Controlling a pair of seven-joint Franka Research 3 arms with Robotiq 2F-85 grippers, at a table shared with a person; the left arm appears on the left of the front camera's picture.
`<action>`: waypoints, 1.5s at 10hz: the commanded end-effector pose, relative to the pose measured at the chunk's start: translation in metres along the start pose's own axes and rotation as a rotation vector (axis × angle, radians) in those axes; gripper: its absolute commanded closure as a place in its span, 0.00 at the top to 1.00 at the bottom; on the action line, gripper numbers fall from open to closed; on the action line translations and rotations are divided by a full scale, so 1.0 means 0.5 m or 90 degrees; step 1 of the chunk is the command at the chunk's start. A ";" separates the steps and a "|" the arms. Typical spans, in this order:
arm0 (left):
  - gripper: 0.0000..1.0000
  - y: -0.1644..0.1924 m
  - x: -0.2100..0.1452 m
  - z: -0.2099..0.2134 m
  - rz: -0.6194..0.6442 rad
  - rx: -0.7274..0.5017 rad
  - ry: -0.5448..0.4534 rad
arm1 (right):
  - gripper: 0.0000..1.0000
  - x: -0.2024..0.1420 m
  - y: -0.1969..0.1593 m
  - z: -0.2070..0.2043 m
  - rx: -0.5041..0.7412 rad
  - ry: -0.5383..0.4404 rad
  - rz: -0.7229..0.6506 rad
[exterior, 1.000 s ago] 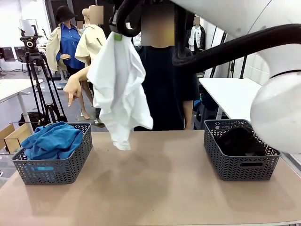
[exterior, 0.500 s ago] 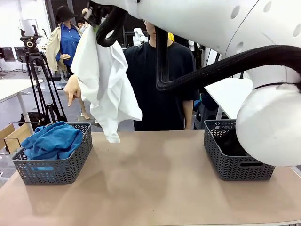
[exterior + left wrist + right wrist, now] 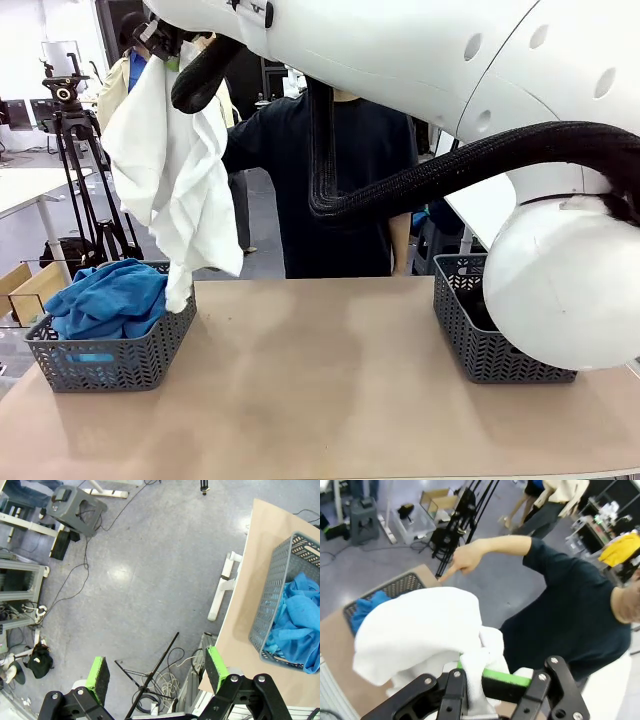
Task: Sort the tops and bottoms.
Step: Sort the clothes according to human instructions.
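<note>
Since a second ago the right arm has carried the white top (image 3: 172, 185) from table centre leftward; it now hangs over the left basket's (image 3: 120, 350) inner edge, lowest corner touching or just above the rim. Earlier it hung mid-table in front of the person.

Far left, front view: left basket, grey mesh, on the tan table (image 3: 330, 400), holding blue tops (image 3: 108, 297) heaped above the rim. White top dangles from the right gripper (image 3: 160, 38) high at upper left; right arm sweeps across the top from the right, black cable hose looping below it. Person in black T-shirt (image 3: 330, 180) stands behind the table, centre. Right basket (image 3: 480, 335) at the right edge, half hidden by the arm's big white joint, something dark inside, cannot tell more.

Left wrist view: left gripper (image 3: 156, 672) looks down at grey floor beside the table, green pads (image 3: 98, 677) wide apart, nothing between them. Left basket with blue tops at right edge.

Right wrist view: right gripper (image 3: 490, 682) clamped on bunched white top cloth, green pad visible against it; cloth billows out to the left. Person's hand (image 3: 462, 560) points a finger down toward the left basket, seen beyond the cloth with blue inside.
</note>
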State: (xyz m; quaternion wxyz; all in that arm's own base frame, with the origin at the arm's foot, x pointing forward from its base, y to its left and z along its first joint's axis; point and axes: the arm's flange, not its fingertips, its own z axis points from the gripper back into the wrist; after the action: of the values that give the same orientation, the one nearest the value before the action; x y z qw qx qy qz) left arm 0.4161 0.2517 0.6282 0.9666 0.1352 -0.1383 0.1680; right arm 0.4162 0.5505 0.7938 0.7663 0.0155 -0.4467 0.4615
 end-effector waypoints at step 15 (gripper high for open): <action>1.00 0.004 -0.002 0.001 -0.002 0.008 0.000 | 0.00 0.672 0.067 -0.275 -0.080 -0.302 -0.132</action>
State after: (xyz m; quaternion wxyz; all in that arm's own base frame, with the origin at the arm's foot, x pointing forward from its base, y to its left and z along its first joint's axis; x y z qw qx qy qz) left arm 0.4161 0.2517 0.6282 0.9666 0.1352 -0.1382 0.1680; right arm 0.4131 0.6123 0.7635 0.6972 0.0813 -0.6206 0.3495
